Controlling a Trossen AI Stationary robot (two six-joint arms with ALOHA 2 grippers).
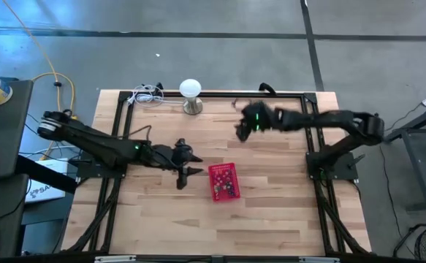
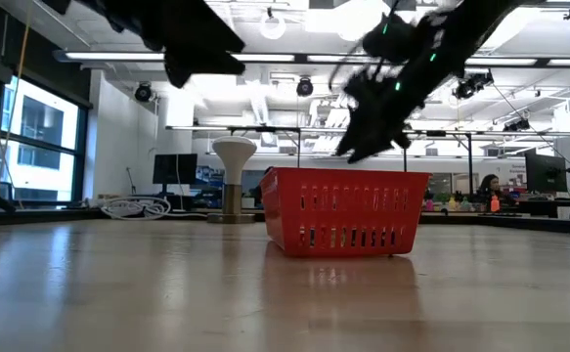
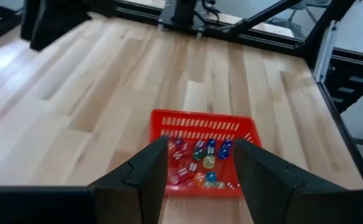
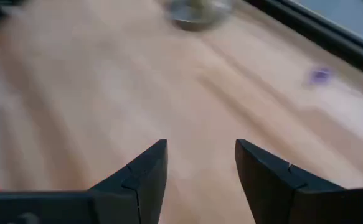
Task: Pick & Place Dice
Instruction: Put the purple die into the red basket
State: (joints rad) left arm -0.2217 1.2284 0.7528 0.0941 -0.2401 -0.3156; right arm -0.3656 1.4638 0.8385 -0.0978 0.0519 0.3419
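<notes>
A red basket [image 1: 223,181] stands on the wooden table near its middle, and several small dice [image 3: 200,163] in mixed colours lie on its bottom. My left gripper [image 1: 195,165] hovers just left of the basket, above the table. It is open, with nothing between its fingers [image 3: 150,168], and it points toward the basket [image 3: 200,121]. My right gripper [image 1: 240,131] hangs in the air beyond the basket, toward the far edge. It is open and empty [image 4: 200,149]. In the right wrist view, one small purple thing [image 4: 320,76], perhaps a die, lies on the bare table.
A white dome-topped lamp [image 1: 191,93] on a metal base stands at the far edge, with a coil of white cable [image 1: 147,95] to its left. Black frame rails run along the table's far and side edges. Bare wood lies all around the basket [image 2: 348,210].
</notes>
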